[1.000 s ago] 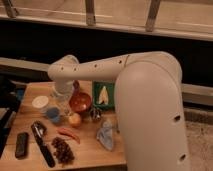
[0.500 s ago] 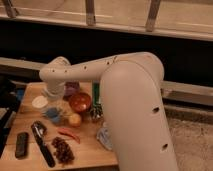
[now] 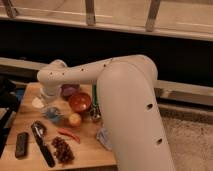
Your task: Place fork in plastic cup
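The light-blue plastic cup [image 3: 51, 114] stands on the wooden table [image 3: 30, 160], left of a yellow-orange fruit [image 3: 75, 119]. A small silvery piece [image 3: 95, 116] lies right of the red-orange bowl [image 3: 80, 102]; it looks like the fork, but I cannot be sure. My white arm reaches from the right across the table and bends down at the far left. The gripper [image 3: 48, 99] hangs at the arm's end, just above and behind the cup, next to the purple bowl [image 3: 70, 90].
A small white dish [image 3: 38, 102] sits left of the cup. In front lie a red chili [image 3: 69, 134], a black-handled tool [image 3: 43, 143], a black flat object [image 3: 21, 145], a dark cluster [image 3: 62, 150] and a light-blue cloth [image 3: 104, 136]. The arm's thick body covers the table's right side.
The arm has swung left and nearer the camera, and now hides more of the table's right side. Its end has moved sideways over the cup. Nothing on the table has moved.
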You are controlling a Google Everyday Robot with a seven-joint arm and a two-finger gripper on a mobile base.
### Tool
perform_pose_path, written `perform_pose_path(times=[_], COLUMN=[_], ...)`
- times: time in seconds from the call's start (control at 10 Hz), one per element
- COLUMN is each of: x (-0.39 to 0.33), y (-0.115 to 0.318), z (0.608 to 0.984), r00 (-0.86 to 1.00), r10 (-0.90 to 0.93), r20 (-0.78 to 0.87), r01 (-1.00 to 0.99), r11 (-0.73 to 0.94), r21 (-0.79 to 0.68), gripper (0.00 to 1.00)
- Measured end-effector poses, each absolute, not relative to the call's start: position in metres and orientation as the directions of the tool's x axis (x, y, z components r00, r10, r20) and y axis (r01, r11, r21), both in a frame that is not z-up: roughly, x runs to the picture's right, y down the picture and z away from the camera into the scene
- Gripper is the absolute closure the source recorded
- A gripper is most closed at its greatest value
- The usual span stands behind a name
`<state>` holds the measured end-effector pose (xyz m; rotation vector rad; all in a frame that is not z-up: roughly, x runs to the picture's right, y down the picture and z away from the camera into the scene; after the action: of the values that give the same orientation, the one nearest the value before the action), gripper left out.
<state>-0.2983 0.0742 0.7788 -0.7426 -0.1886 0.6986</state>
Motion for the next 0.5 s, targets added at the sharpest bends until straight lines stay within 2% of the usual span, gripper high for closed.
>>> perform_pose_path(times=[0.5], x=[-0.329], y=[0.071], z=[0.793], r00=[0.748], r10=[0.664], r20=[0.004], r01=[-0.476], r11=[0.541], r21=[-0.694], gripper=[0.94])
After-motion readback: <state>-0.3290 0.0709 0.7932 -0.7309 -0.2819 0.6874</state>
